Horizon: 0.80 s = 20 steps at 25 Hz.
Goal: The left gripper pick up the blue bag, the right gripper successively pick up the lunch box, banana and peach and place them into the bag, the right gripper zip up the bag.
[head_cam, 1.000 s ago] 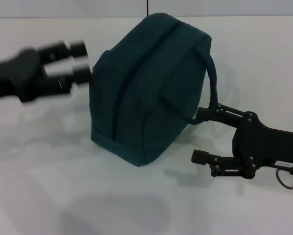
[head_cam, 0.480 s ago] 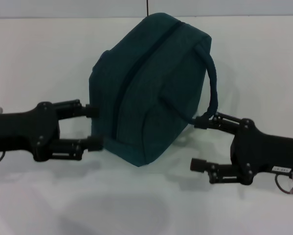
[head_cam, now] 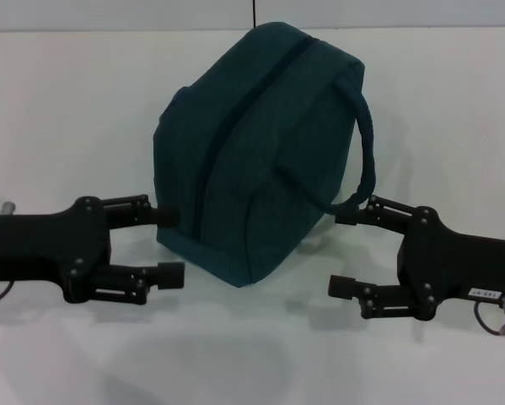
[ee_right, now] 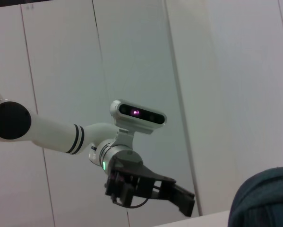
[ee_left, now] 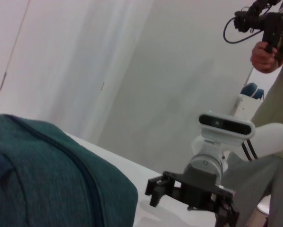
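Here the blue bag [head_cam: 252,152] stands zipped between both grippers. Left gripper [head_cam: 166,245] and right gripper [head_cam: 343,251] flank it, spread wide, holding nothing.

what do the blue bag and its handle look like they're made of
The blue bag looks like a matte woven fabric: soft folds, a faint heathered texture, stitched seams and a dark zipper line. Its handle looks like round cord or fabric-covered rope, in the same dull teal; the exact fibre can't be told.
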Each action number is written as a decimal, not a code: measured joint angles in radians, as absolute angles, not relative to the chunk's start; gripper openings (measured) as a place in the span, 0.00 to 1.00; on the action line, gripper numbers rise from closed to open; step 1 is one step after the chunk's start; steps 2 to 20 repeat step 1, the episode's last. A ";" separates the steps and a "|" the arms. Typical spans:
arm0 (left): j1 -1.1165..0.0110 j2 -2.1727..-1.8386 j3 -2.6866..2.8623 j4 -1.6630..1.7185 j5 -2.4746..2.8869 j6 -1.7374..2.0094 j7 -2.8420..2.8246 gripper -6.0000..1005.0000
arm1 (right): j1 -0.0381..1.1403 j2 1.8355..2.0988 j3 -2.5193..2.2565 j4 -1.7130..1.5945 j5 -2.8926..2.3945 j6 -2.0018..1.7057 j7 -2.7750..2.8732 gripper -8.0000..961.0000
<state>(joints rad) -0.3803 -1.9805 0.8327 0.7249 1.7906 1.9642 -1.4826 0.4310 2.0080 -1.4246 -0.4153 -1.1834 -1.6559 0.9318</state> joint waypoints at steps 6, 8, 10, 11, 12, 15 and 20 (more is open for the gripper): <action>-0.380 -1.981 0.838 0.725 1.795 1.964 -1.483 0.88 | 0.431 2.008 -1.423 -0.416 -1.183 -1.655 0.932 0.91; -0.380 -1.981 0.838 0.725 1.795 1.964 -1.483 0.88 | 0.431 2.008 -1.423 -0.416 -1.183 -1.655 0.932 0.91; -0.380 -1.981 0.838 0.725 1.795 1.964 -1.483 0.88 | 0.431 2.008 -1.423 -0.416 -1.183 -1.655 0.932 0.91; -0.380 -1.981 0.838 0.725 1.795 1.964 -1.483 0.88 | 0.431 2.008 -1.423 -0.416 -1.183 -1.655 0.932 0.91; -0.380 -1.981 0.838 0.725 1.795 1.964 -1.483 0.88 | 0.431 2.008 -1.423 -0.416 -1.183 -1.655 0.932 0.91; -0.380 -1.981 0.838 0.725 1.795 1.964 -1.483 0.88 | 0.431 2.008 -1.423 -0.416 -1.183 -1.655 0.932 0.91; -0.380 -1.981 0.838 0.725 1.795 1.964 -1.483 0.88 | 0.431 2.008 -1.423 -0.416 -1.183 -1.655 0.932 0.91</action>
